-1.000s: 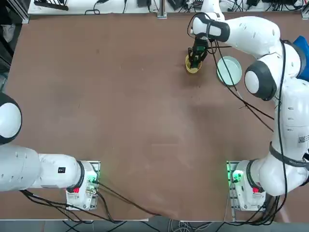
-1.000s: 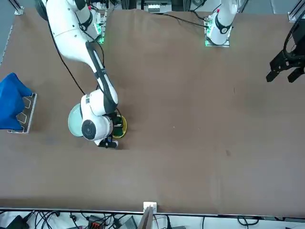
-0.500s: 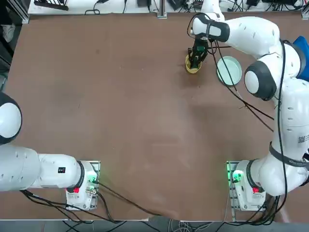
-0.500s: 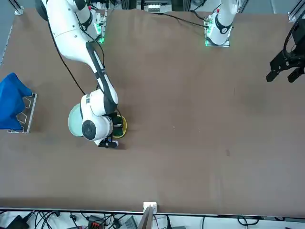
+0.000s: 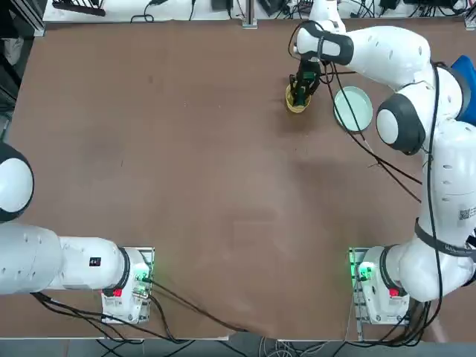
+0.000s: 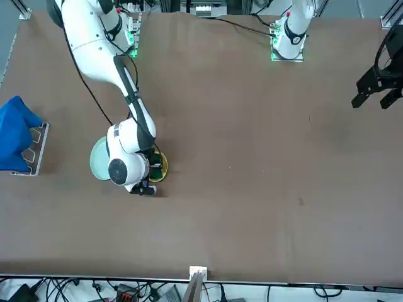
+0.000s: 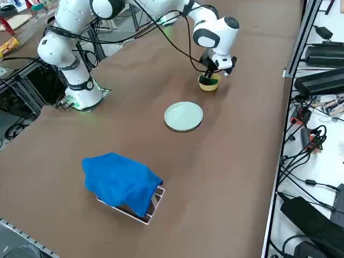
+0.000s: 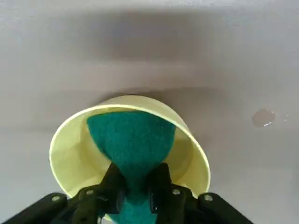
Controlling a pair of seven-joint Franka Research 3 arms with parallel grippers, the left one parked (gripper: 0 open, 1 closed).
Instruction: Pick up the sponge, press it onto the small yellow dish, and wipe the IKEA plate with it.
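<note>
Two fingers (image 8: 112, 179) of the right gripper (image 8: 135, 184) pinch the sponge (image 8: 131, 140) at its near end, green face showing, its long axis running away from them into the small yellow dish (image 8: 79, 149), upper right in the top view.

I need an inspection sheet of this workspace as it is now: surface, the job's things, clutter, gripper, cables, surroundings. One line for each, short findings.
Surface: brown table, one small wet-looking spot near the dish.
Sponge: held green side out, dipped into the yellow dish.
Yellow dish: upright on the table, beside the plate.
Plate: pale mint, nothing on it, apart from the dish.
Clutter: blue cloth draped over a small metal stand.
Right gripper: above the dish, jaws shut on the sponge.
Cables: black ones hang along the right arm; more lie off the table's edges.
Surroundings: left arm at the table's far edge, black power units along its side.
</note>
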